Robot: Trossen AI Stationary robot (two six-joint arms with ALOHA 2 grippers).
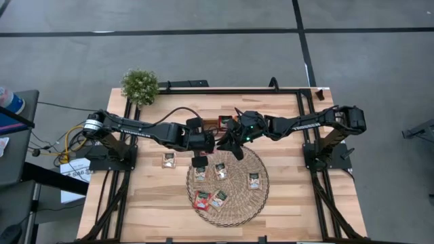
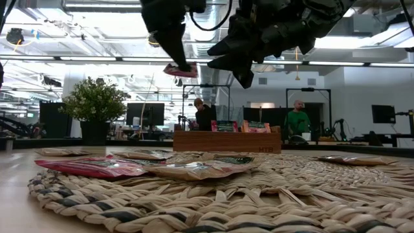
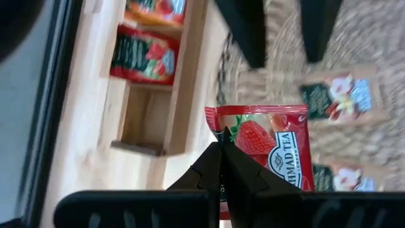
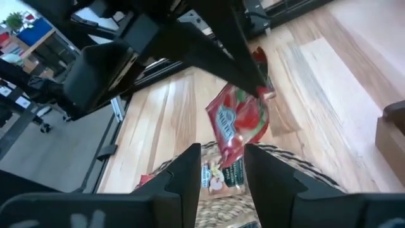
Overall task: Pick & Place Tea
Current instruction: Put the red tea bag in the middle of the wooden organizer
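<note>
From your low camera, nearest you is the woven wicker mat (image 2: 213,194), with flat tea sachets (image 2: 97,166) lying on it at about 9 to 12 o'clock. In the overhead view you see six loose sachets: five on the mat (image 1: 261,200) and one pale sachet (image 1: 168,160) on the wooden table (image 1: 305,203) at the mat's 9 o'clock, just beside its rim.

Above the mat's 12 o'clock edge, your left gripper (image 3: 221,149) is pinched together on a red strawberry tea sachet (image 3: 266,155), held in the air by one edge. Your right gripper (image 4: 221,158) sits just beside that sachet (image 4: 240,120) with its fingers apart and nothing between them.

Farther off, at the mat's 12 o'clock, the wooden compartment tray (image 3: 149,107) holds red sachets (image 3: 142,57); one compartment is bare. A potted plant (image 1: 140,85) stands at the table's 10 o'clock corner.
</note>
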